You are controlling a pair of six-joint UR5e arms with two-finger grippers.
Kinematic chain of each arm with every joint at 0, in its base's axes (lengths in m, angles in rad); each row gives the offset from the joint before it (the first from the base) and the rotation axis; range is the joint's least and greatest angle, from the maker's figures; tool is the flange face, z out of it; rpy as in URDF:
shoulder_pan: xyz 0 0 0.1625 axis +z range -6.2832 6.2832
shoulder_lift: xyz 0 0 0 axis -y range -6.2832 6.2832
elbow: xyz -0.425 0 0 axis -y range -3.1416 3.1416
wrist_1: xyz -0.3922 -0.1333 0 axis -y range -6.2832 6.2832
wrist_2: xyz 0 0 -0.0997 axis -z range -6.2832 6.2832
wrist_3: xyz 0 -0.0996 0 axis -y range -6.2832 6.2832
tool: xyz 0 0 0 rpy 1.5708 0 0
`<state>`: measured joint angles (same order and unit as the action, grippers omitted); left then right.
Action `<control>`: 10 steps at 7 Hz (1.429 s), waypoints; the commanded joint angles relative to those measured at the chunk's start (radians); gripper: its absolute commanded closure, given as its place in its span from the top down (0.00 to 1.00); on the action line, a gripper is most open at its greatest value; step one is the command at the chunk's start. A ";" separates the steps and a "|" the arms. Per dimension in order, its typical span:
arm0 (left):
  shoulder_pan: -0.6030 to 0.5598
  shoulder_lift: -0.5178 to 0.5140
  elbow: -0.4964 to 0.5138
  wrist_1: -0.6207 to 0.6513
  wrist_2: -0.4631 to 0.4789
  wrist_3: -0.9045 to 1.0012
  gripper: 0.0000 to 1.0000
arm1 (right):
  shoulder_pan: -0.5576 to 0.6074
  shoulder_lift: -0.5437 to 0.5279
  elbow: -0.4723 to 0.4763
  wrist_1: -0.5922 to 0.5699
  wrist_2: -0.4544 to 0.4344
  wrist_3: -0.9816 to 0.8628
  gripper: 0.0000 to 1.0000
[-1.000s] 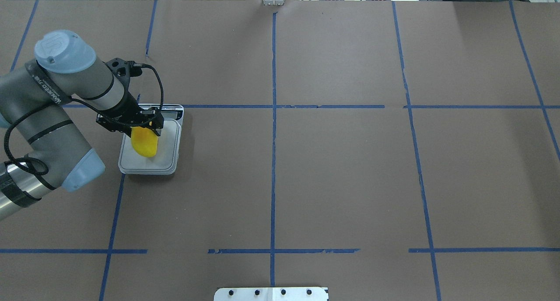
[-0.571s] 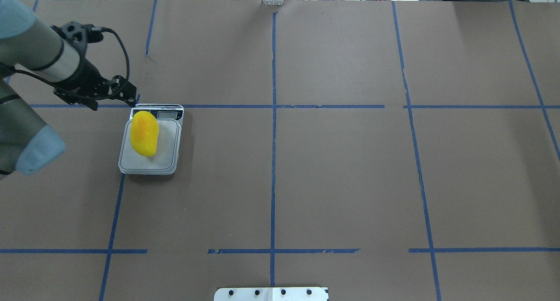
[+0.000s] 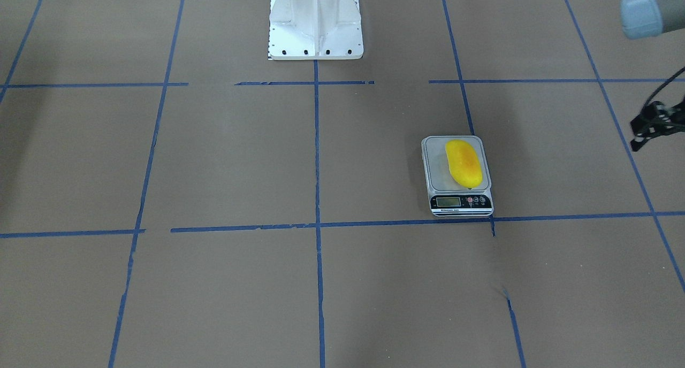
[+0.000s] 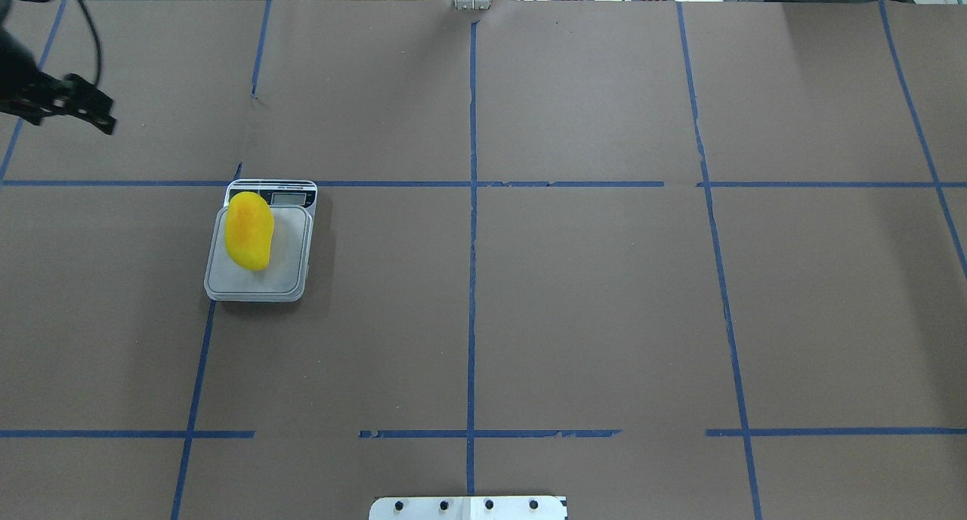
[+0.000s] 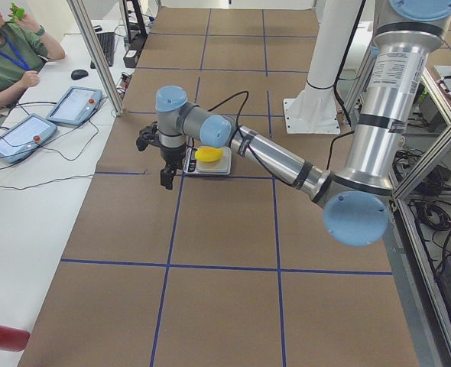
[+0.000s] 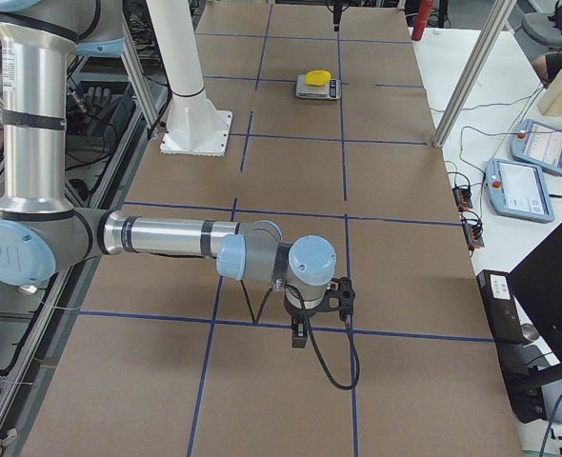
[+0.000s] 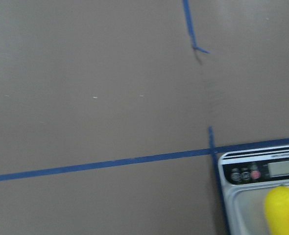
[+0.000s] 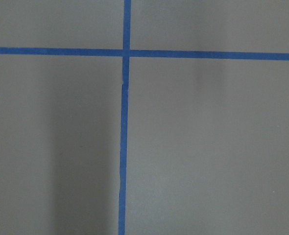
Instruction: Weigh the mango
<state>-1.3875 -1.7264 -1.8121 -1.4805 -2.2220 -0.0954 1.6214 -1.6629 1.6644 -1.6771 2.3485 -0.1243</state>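
The yellow mango (image 4: 249, 230) lies lengthwise on the left half of the scale's platform, free of any gripper. The small kitchen scale (image 4: 291, 277) stands left of the table's middle; it also shows in the front-facing view (image 3: 460, 201), with the mango (image 3: 463, 162) on it. My left gripper (image 4: 102, 119) is well off to the far left of the scale, raised, open and empty. The left wrist view shows the scale's display corner (image 7: 257, 169) and the mango's tip (image 7: 283, 210). My right gripper (image 6: 298, 335) shows only in the exterior right view, far from the scale; it is open.
The robot's white base plate (image 3: 316, 20) stands at the table's near-robot edge. Blue tape lines (image 4: 472, 202) grid the brown table cover. An operator (image 5: 11, 46) sits with tablets (image 5: 73, 105) beyond the table's far edge.
My left gripper drew back up and to the left, away from the scale. The mango has stayed on the platform.
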 commanded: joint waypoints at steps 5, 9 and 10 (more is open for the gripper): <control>-0.191 0.215 0.238 -0.222 -0.116 0.241 1.00 | 0.000 0.000 0.000 -0.001 0.000 0.000 1.00; -0.192 0.212 0.243 -0.230 -0.130 0.238 1.00 | 0.000 0.000 0.000 -0.001 0.000 0.000 1.00; -0.192 0.212 0.241 -0.230 -0.130 0.238 1.00 | 0.000 0.000 0.000 -0.001 0.000 0.000 1.00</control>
<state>-1.5795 -1.5135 -1.5692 -1.7096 -2.3514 0.1428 1.6214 -1.6628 1.6644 -1.6782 2.3486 -0.1243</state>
